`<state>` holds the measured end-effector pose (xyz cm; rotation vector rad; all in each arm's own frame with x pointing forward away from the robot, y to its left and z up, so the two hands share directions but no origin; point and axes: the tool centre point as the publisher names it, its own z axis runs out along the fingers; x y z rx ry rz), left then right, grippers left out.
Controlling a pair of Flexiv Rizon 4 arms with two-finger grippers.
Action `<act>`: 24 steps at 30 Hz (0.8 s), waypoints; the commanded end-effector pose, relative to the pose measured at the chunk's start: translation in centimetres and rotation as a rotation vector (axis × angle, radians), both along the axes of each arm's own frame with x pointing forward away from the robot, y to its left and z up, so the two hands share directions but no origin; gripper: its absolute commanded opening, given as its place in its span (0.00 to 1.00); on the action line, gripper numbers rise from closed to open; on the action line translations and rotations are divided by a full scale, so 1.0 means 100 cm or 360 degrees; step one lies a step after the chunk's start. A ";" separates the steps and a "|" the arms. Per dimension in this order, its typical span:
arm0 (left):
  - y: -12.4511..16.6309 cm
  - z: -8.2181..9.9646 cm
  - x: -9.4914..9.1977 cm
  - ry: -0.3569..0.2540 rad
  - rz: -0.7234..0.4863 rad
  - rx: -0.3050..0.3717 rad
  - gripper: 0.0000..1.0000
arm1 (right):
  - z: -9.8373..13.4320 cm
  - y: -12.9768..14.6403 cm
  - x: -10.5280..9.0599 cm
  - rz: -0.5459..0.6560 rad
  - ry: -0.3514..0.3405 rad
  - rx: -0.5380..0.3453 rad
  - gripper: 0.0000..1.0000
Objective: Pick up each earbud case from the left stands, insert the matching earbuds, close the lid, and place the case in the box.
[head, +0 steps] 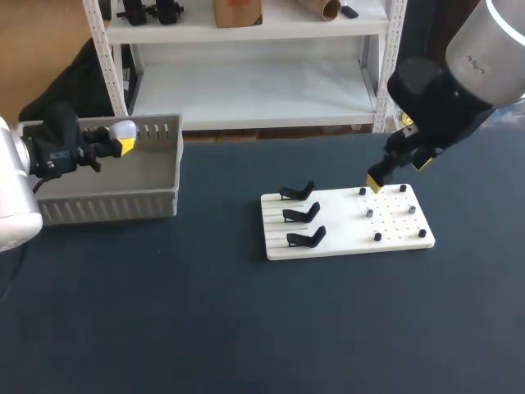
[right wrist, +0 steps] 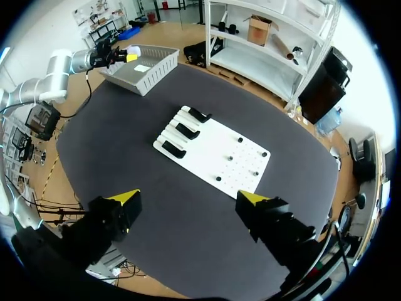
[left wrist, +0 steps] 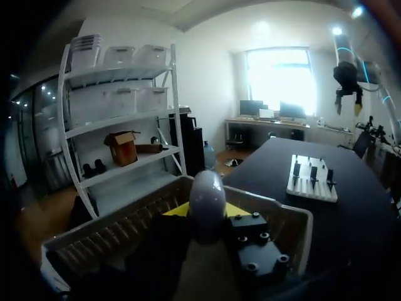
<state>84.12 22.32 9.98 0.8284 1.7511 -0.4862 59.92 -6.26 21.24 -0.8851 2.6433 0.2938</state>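
Note:
My left gripper [head: 121,141] hangs over the grey box [head: 176,156], shut on a pale, rounded earbud case [head: 124,128]. In the left wrist view the case [left wrist: 207,199] stands upright between the yellow tips, above the box's inside [left wrist: 125,233]. On the left half of the white board [head: 344,223] stand three black stands [head: 302,214], all bare. Small dark posts stand on the board's pegged right half. My right gripper [head: 399,172] hovers open above that right half. From its wrist, its fingers [right wrist: 125,199] spread wide, high over the board [right wrist: 213,153].
The box stands at the table's far left, and from the right wrist I see it [right wrist: 145,68] past the board. Dark tabletop [head: 246,328] surrounds the board. A white shelf rack stands behind the table's far edge.

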 end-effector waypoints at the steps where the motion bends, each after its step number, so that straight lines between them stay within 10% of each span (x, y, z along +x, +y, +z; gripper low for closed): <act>1: 0.007 -0.019 0.013 -0.0008 0.0057 0.0001 0.00 | 0.000 0.000 0.000 0.0000 -0.0001 0.0002 1.00; 5: 0.008 -0.028 0.013 -0.0026 0.0005 -0.0036 0.01 | 0.000 0.000 0.000 0.0000 -0.0001 0.0002 1.00; 8: 0.006 -0.038 0.011 0.0006 -0.0048 -0.0024 0.33 | 0.000 0.000 0.000 0.0000 -0.0001 0.0002 1.00; 14: 0.007 -0.044 0.010 0.0039 -0.0049 -0.0029 0.44 | 0.000 0.000 0.000 0.0000 -0.0001 0.0002 1.00; 24: -0.003 -0.009 -0.006 -0.0032 -0.0186 -0.0020 0.74 | 0.000 0.000 0.000 0.0000 -0.0001 0.0002 1.00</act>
